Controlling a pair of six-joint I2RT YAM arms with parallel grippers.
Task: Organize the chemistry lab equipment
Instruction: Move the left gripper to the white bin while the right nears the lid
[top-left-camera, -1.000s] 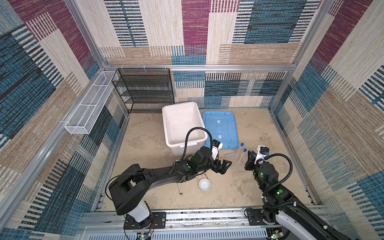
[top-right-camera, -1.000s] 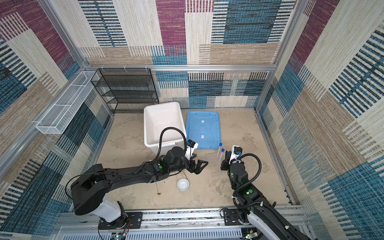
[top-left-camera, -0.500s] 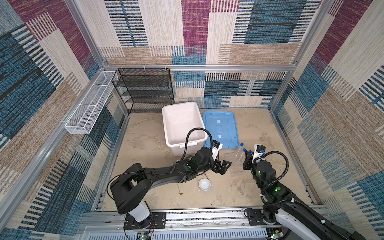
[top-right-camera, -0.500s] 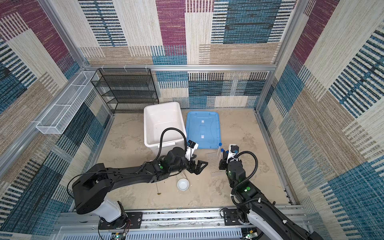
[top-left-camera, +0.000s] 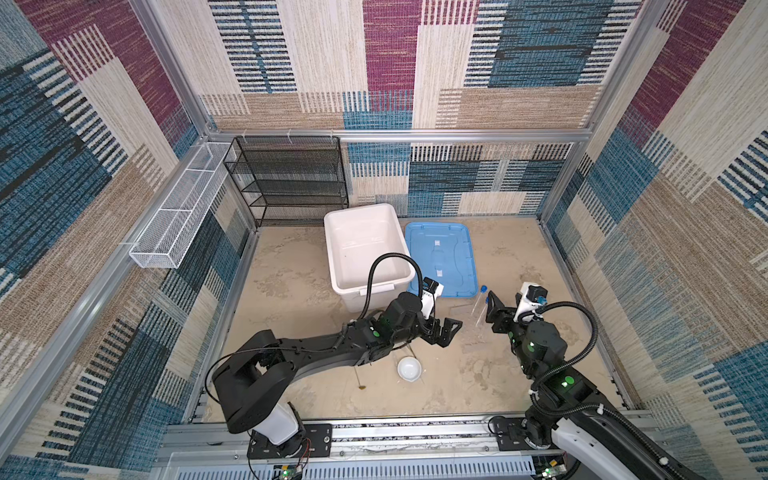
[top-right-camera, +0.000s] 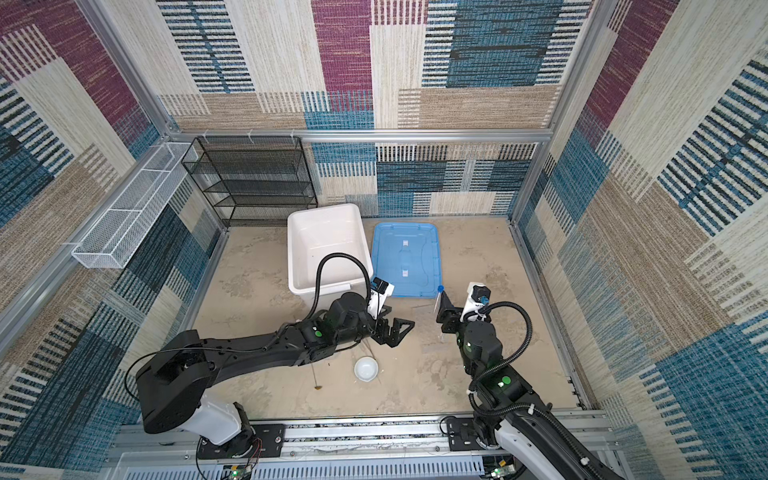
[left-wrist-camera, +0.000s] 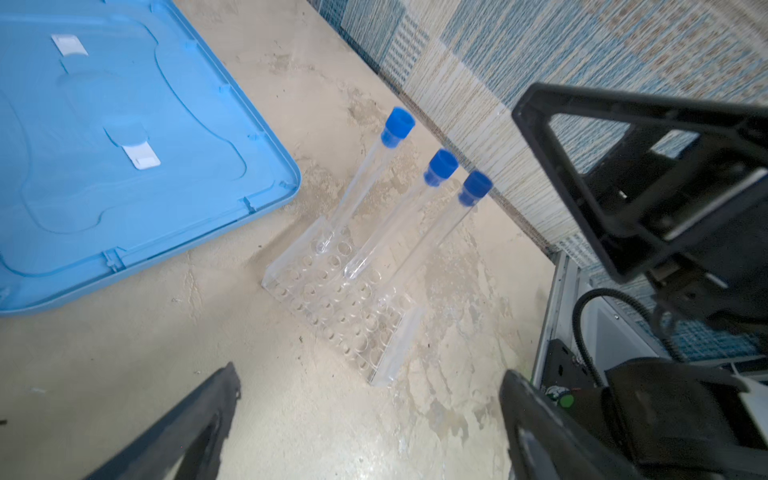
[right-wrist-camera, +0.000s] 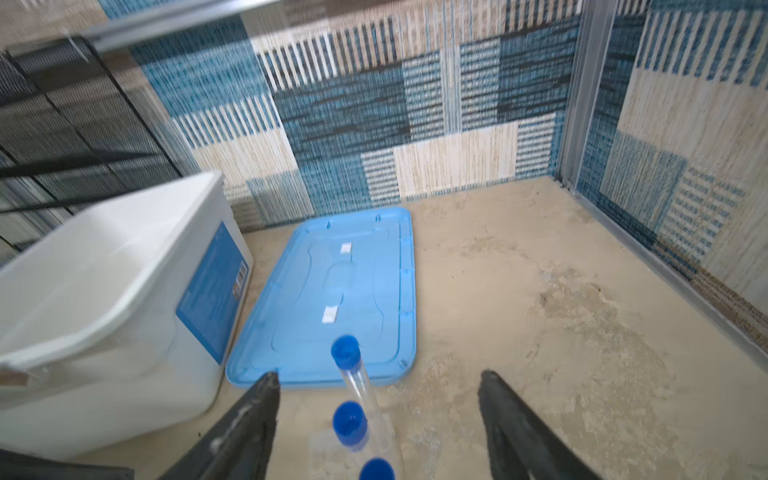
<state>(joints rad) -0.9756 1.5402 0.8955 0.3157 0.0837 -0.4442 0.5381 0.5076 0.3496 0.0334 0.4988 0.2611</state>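
Both top views: left gripper (top-left-camera: 444, 331) has its jaws wide apart and empty, well above the table (top-left-camera: 291, 291) mid-scene, just near of the white box (top-left-camera: 330, 243). Right gripper (top-left-camera: 496, 311) is to its right, also spread with nothing in it, just beside the test tubes (top-left-camera: 480, 301). The tubes stand off the near right corner of the blue lid (top-left-camera: 440, 253), which lies flat right of the box. White dish (top-left-camera: 409, 368) sits loose on the table near of the left gripper. Brown-tipped rod (top-left-camera: 360, 376) lies just left of the dish, its far end under the left arm. Nothing visible in the box or on the black mesh shelf (top-left-camera: 291, 183) at far left. Left wrist: all three blue-capped tubes are seated in holes of a clear rack (left-wrist-camera: 332, 303), leaning a little. Left fingers (left-wrist-camera: 199, 415) are well apart and short of the rack. Right wrist: fingers (right-wrist-camera: 249, 415) splayed either side of the tube caps, no contact. My read: tubes-in-rack looks finished. Dish and rod are not yet put away. Can't pick out the beaker, tweezers or dropper, possibly hidden under the left arm. Lid is off, so most of the job remains.
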